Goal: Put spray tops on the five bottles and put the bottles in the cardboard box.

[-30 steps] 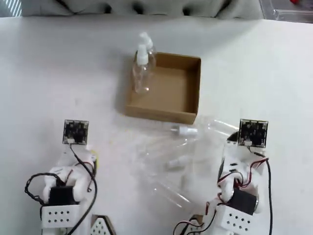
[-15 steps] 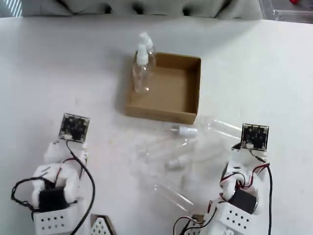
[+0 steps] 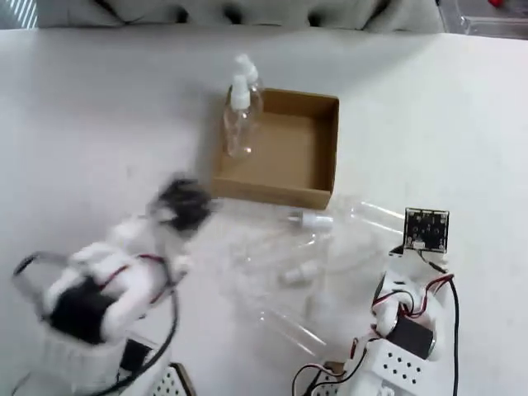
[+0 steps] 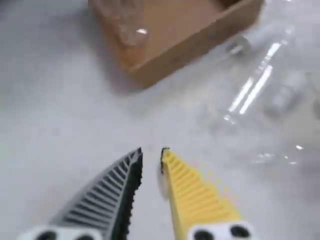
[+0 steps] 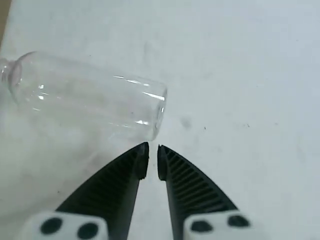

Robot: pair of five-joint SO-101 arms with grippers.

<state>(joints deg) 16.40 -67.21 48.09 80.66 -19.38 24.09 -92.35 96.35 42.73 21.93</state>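
While bottles [image 3: 375, 216] lie flat, cardboard box [image 3: 272, 191] nearby

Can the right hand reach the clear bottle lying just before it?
Probably yes. The clear bottle lies on its side on the table just ahead of the right hand, with nothing between them. The hand looks shut, so it would need to open first.

Two capped bottles [image 3: 240, 124] upright in cardboard box [image 3: 272, 191] corner; clear open bottles [image 5: 90, 102] and spray tops [image 3: 311, 219] flat beside it.
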